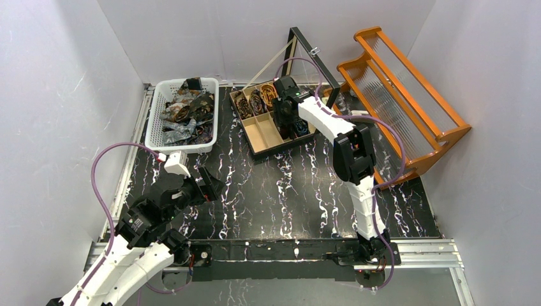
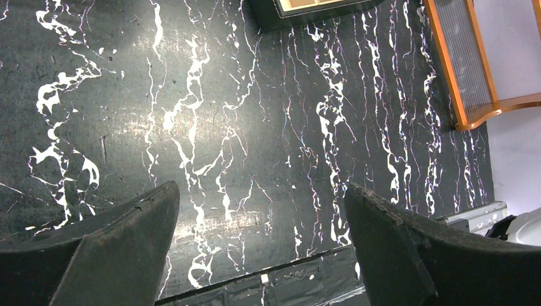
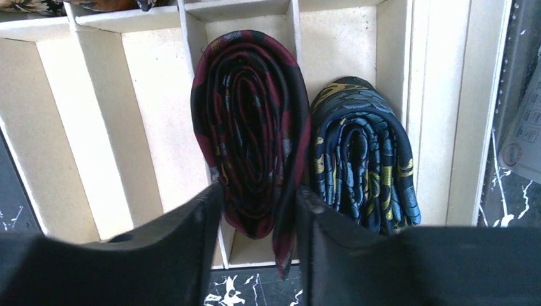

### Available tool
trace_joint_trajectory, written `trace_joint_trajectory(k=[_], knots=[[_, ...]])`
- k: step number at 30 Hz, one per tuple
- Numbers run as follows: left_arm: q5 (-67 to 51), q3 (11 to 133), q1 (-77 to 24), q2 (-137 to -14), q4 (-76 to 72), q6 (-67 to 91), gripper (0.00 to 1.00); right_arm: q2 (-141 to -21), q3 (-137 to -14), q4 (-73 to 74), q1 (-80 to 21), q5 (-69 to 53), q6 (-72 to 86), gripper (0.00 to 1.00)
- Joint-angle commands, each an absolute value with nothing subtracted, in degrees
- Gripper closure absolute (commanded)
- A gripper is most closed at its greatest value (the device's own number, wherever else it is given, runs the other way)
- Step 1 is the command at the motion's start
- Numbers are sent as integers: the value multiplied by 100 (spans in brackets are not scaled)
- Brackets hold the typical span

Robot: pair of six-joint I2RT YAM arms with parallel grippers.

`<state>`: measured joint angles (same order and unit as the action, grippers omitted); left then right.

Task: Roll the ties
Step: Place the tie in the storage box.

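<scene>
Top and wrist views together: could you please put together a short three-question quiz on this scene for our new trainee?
1. True or false: the left gripper is open, with nothing between its fingers, above the black marbled tabletop.
2. Which lies between the fingers of the right gripper? A) the dark red patterned rolled tie; B) a folded grey towel; C) nothing.
3. Where are the loose, unrolled ties heaped?
Key: 1 true; 2 A; 3 in the white plastic basket.
</scene>
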<state>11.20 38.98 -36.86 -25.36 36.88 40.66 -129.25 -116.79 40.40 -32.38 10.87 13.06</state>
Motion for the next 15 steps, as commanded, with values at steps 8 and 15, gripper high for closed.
trace_joint_trajectory(k=[8,15], knots=[[1116,3852,-3665,-2610,3681,4017,2,-12614,-11448,3787,-3228,1274,1279,72],[1129,3859,-3665,-2613,3689,4016,2,-12702,-11438,3799,-3218,1196,1274,70]])
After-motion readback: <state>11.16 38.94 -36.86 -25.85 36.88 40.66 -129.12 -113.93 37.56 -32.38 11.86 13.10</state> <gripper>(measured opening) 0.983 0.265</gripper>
